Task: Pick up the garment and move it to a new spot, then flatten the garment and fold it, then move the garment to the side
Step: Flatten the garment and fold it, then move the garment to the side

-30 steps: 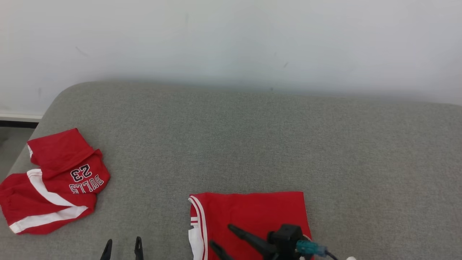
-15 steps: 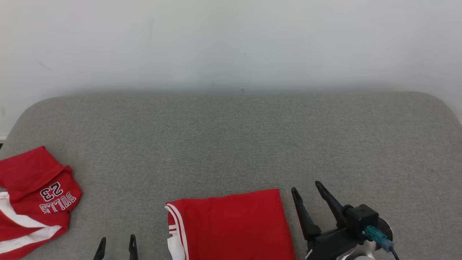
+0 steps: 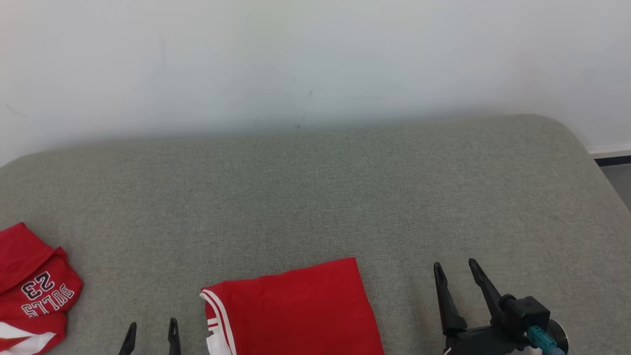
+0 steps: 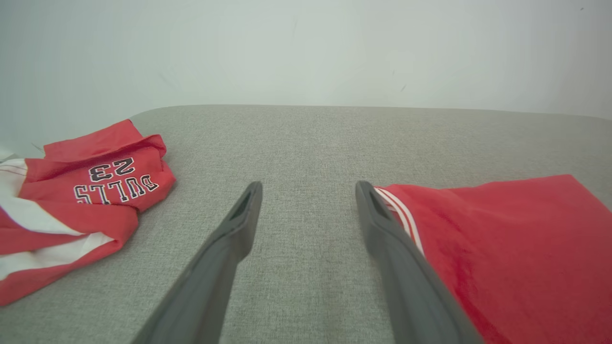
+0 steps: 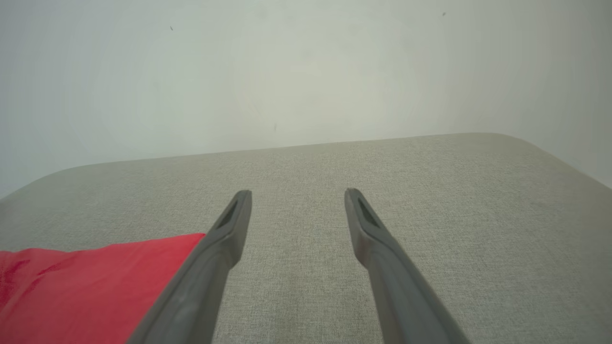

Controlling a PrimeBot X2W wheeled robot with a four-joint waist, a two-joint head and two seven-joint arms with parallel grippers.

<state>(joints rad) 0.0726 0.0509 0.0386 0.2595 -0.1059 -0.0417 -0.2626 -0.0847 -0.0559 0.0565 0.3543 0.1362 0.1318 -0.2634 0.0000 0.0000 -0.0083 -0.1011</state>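
Garment (image 3: 291, 308): folded red rectangle, white-striped edge, lying between both end effectors | left end effector (image 3: 152, 323): released, empty | right end effector (image 3: 454, 264): released, empty | risk: thin slick knit likely unfolds if pinched through one layer only | jersey (image 3: 34, 291): crumpled, far left | surface (image 3: 315, 197): grey coarse weave

Head camera looks down; low wrist cameras share the folded garment (image 3: 291, 305).
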